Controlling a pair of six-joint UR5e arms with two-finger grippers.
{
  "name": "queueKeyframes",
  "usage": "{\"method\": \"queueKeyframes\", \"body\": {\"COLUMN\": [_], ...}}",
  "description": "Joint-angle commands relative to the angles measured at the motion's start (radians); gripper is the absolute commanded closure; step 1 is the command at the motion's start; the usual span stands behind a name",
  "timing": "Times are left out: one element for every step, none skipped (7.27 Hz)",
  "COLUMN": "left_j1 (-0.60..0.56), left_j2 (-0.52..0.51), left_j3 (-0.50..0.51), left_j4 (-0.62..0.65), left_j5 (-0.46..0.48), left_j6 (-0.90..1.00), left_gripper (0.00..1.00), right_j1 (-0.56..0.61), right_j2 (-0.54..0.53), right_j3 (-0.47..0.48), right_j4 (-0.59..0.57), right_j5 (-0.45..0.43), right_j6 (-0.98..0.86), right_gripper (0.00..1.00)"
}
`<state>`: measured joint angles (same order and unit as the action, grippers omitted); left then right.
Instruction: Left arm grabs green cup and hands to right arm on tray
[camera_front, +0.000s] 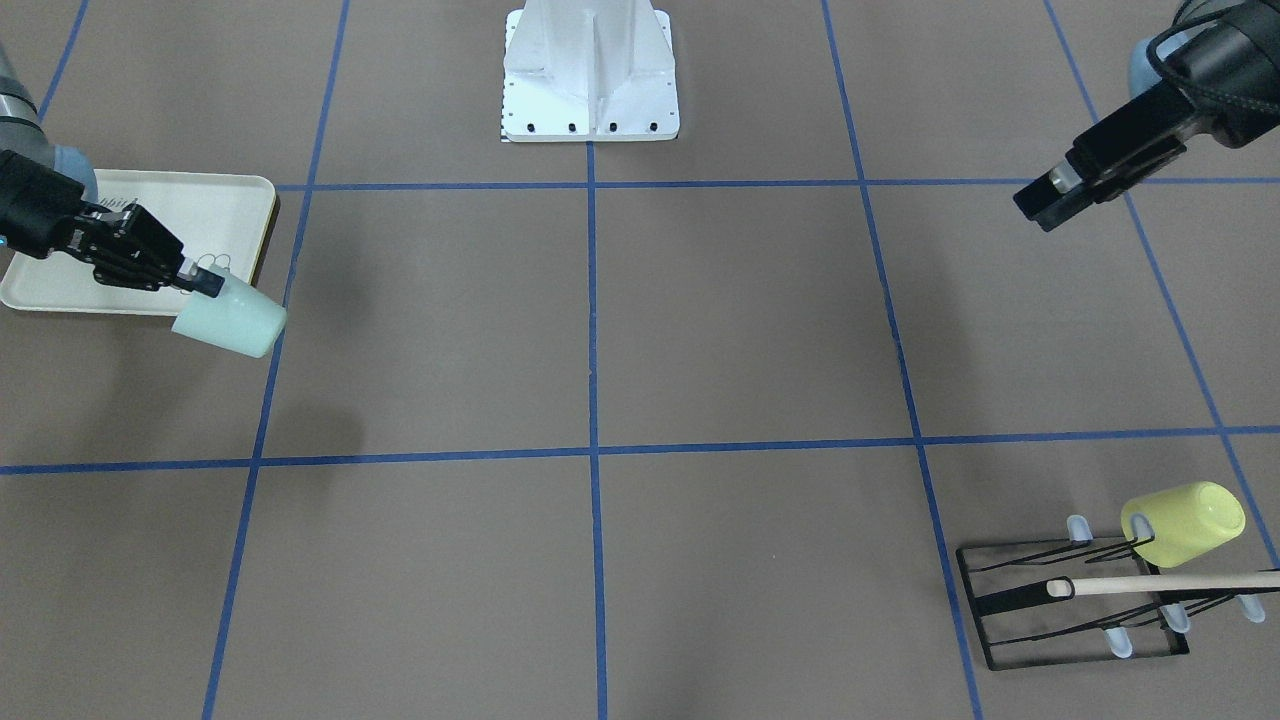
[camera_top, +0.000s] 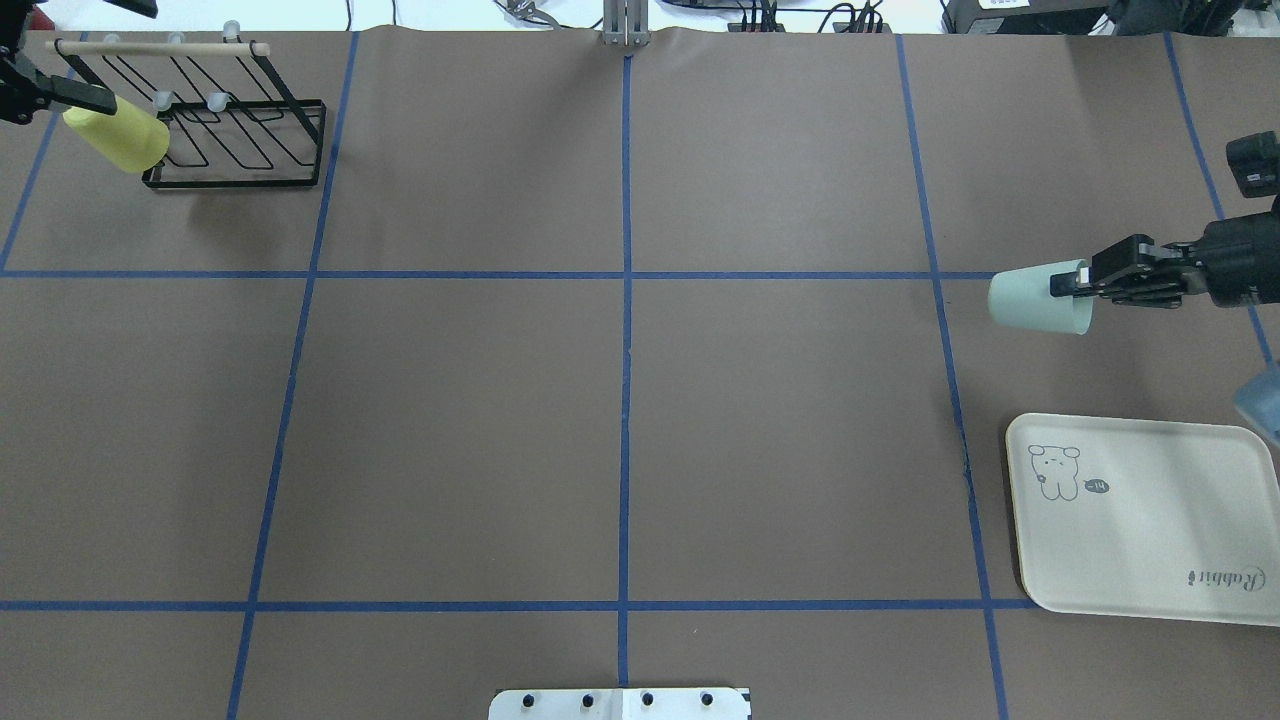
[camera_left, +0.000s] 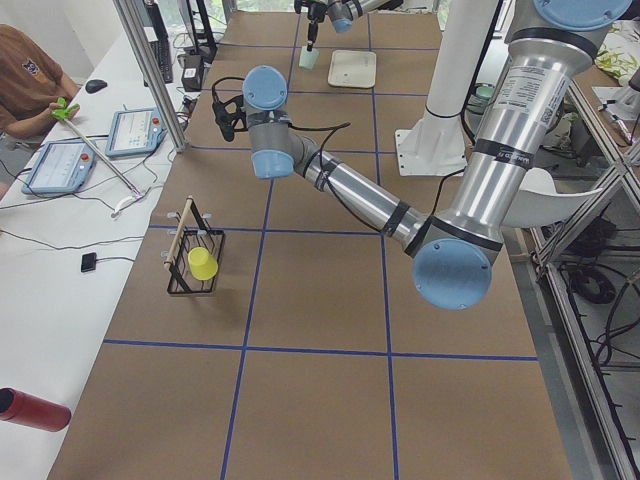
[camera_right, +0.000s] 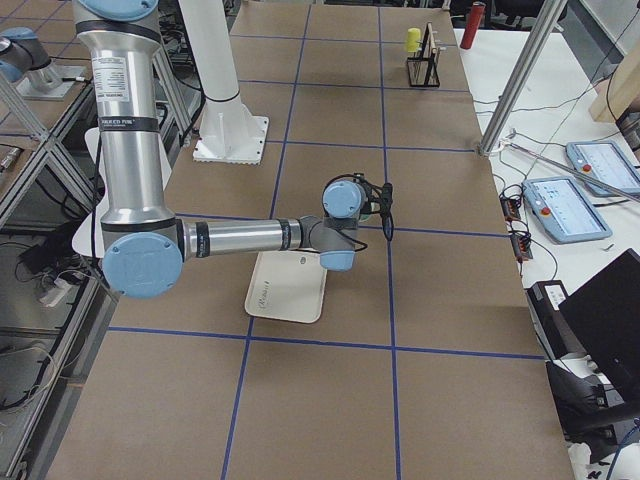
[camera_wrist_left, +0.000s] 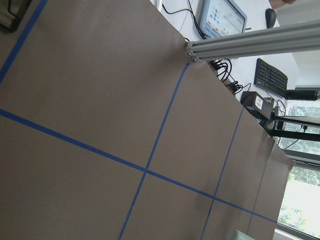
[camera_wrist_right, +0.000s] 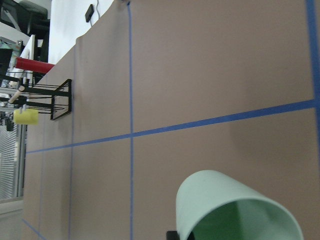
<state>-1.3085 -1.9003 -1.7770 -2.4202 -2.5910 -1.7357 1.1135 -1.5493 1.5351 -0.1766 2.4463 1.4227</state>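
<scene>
Our right tool (camera_top: 1068, 282) pinches the cup (camera_top: 1035, 300) by its rim, holding it on its side above the table (camera_top: 620, 430) just beside the tray (camera_top: 1150, 540), base free for setting down, we judge. Our left tool (camera_front: 1032, 205) hangs well apart, its jaws spread wide open.

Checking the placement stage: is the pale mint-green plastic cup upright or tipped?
Tipped sideways: the pale mint-green plastic cup lies horizontal, its rim pinched between the jaws of the right gripper, base pointing away from it.
</scene>
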Motion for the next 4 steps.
{"method": "queueKeyframes", "body": {"left_j1": [-0.027,-0.028,-0.029,-0.029], "left_j2": [0.009,0.018,0.048,0.076], "left_j3": [-0.002,-0.004,-0.005,-0.004], "left_j4": [0.122,0.163,0.170,0.180], "left_j5": [0.040,0.089,0.126,0.158], "left_j6": [0.121,0.163,0.218,0.285], "left_gripper": [0.00,0.00,0.00,0.00], "right_j1": [0.055,0.062,0.062,0.063], "right_j2": [-0.054,-0.079,-0.101,-0.148], "right_j3": [0.014,0.020,0.081,0.228], "right_j4": [-0.261,-0.365,-0.523,-0.734], "right_j5": [-0.016,-0.070,-0.094,-0.098], "right_j6": [-0.297,-0.458,-0.588,-0.688], "right_gripper": [1.00,1.00,1.00,1.00]}}
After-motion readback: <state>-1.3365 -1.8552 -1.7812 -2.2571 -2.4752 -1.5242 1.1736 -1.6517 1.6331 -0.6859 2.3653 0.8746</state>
